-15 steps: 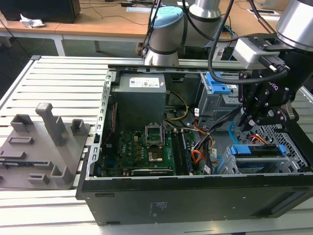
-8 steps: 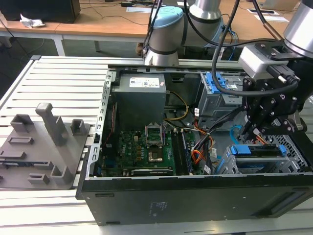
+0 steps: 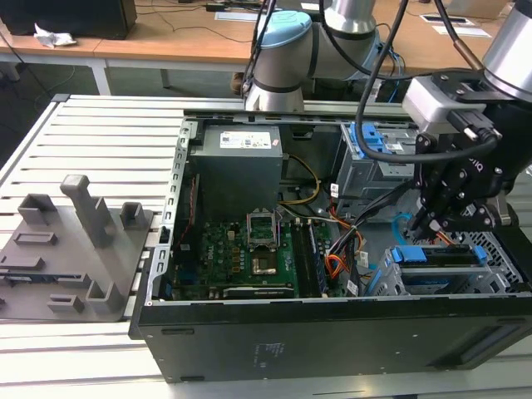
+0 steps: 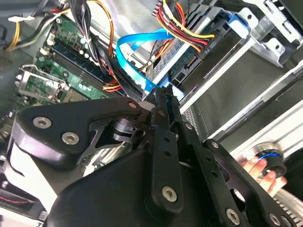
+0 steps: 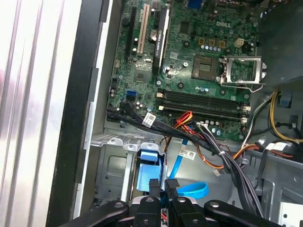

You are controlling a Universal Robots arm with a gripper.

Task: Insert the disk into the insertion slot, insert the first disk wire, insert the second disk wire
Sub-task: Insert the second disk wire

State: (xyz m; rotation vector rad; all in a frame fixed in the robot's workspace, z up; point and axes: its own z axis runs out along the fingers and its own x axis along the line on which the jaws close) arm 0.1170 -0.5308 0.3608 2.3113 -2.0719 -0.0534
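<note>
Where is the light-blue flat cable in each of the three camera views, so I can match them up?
Exterior view: the second disk wire peeks out beside the end effector, at the exterior view's right.
Second wrist view: it loops between the motherboard and the drive cage.
First wrist view: it curves close to the end effector.
Shared landmark: the processor socket.

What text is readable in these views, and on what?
No text can be quoted with confidence.
Label on power supply: print too small to read.
White marks on case: too small.
White lettering on motherboard: too blurred to quote.
White cable tags: print too small.
Plug of first disk wire: white print, blurred.
</note>
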